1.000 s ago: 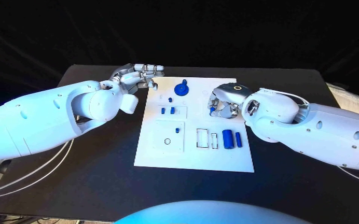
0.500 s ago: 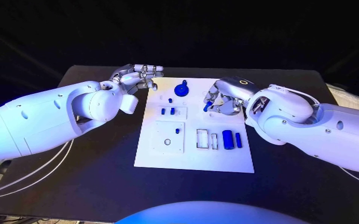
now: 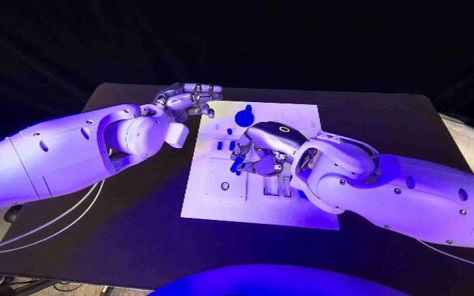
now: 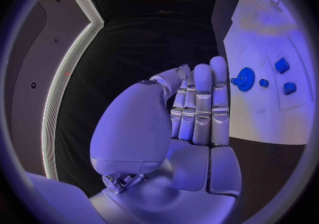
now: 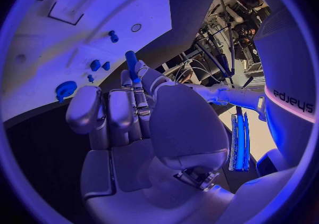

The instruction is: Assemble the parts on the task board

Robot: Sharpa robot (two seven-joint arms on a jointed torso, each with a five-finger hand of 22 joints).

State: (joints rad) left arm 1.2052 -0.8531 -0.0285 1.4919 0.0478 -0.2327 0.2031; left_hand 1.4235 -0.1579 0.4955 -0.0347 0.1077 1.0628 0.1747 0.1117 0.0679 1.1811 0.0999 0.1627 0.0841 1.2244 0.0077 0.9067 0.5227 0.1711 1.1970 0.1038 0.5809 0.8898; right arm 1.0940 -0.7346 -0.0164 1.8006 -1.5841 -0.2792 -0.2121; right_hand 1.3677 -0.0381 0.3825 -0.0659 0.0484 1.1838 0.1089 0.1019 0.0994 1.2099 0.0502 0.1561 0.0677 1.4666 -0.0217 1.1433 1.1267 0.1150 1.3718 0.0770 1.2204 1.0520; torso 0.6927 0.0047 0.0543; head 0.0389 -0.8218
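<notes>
- Black tabletop [image 3: 118, 241] carries the white task board [image 3: 296, 121].
- Right hand [image 3: 259, 151] above the board pinches a blue peg [image 5: 132, 60].
- Left hand [image 3: 188, 99] beside the board's far corner: empty, fingers straight.

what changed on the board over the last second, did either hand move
The right hand, pinching a small blue peg, carried it from the board's right edge leftward to above the middle of the task board. The left hand stayed at the board's far left corner, holding nothing. The blue gear kept its place.
</notes>
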